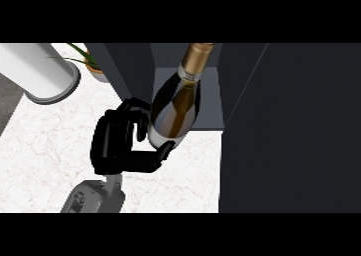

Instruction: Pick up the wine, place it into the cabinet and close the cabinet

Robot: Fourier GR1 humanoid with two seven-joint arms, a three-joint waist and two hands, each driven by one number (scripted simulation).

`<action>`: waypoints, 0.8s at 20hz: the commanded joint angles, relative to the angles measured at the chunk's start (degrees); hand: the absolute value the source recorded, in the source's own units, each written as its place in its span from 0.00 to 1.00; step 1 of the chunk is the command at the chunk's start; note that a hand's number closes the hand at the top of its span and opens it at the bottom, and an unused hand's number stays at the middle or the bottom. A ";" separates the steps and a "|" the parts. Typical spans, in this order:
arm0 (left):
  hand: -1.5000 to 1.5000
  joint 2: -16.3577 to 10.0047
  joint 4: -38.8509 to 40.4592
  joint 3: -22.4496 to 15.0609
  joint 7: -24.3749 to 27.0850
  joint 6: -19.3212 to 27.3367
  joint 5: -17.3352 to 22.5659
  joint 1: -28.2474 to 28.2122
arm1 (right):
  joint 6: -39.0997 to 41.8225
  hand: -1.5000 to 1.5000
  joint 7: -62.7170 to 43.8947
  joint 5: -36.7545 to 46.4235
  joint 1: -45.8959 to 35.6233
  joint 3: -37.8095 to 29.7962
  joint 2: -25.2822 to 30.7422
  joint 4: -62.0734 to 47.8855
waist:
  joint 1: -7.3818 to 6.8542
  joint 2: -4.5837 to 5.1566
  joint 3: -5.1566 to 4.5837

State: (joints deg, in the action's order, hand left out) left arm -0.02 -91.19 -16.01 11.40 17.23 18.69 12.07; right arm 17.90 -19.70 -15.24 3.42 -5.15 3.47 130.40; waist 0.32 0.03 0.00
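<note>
Dark wine bottle (175,107), gold foil neck, base held in left hand's (116,142) curled fingers, at cabinet (286,125) opening

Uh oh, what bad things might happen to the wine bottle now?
The wine bottle looks tilted in the left robot hand, its base near the front edge of the cabinet; let go here, it might topple out. The fingers sit close to the cabinet's left wall and might bump it pulling back.
</note>
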 commanded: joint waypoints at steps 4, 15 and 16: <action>1.00 0.02 9.10 -4.80 0.41 8.86 -2.87 9.63 | -1.81 0.00 -2.50 -0.96 -3.39 -0.40 0.40 -0.18 | 0.05 0.01 -0.01; 1.00 0.02 23.95 -11.39 11.00 15.66 9.19 14.25 | -0.67 0.00 0.63 3.96 -0.30 3.21 -1.27 -0.45 | 0.33 0.04 -0.02; 1.00 0.02 22.77 -6.01 6.19 10.90 3.97 14.32 | 0.77 0.00 3.37 3.56 2.60 1.82 -1.30 -1.11 | 0.03 -0.03 0.00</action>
State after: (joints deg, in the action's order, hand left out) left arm -0.01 -70.44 -24.19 18.86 29.38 22.68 25.23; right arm 17.95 -18.39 -13.49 3.45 -4.40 3.07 129.40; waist 0.52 0.05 -0.01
